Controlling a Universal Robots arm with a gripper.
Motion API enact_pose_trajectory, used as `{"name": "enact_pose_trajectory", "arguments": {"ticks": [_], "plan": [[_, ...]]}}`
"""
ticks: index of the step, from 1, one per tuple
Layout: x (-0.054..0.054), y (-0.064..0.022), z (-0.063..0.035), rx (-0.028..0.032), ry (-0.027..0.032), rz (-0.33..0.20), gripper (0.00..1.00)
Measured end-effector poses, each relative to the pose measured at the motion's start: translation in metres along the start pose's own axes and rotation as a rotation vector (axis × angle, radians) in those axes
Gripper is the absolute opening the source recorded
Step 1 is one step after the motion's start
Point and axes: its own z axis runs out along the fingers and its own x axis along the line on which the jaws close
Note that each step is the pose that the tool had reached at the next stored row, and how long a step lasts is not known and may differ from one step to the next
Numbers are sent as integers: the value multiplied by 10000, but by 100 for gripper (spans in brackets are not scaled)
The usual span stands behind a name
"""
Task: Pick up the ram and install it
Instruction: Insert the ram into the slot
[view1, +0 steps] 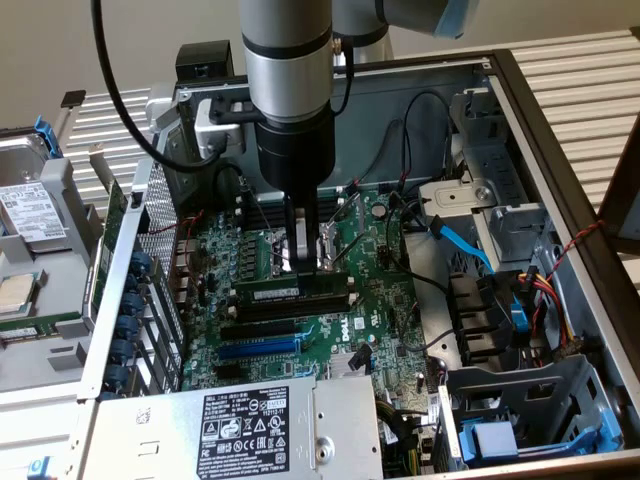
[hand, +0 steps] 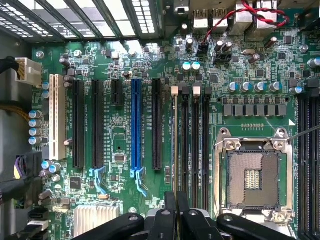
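Work goes on inside an open computer case (view1: 560, 150), where the arm reaches straight down over the motherboard (view1: 390, 295). The tool (view1: 305, 268) is pinched almost closed on the ram (view1: 295, 291), gripping the thin green board by its top edge. The ram stands on edge along a long black slot, between the blue slot (view1: 255, 348) and the processor socket (hand: 252, 175).
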Motion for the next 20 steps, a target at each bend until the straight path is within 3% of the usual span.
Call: {"name": "enact_pose_trajectory", "arguments": {"ticks": [20], "plan": [[-3, 6, 24, 0, -35, -21, 13]]}}
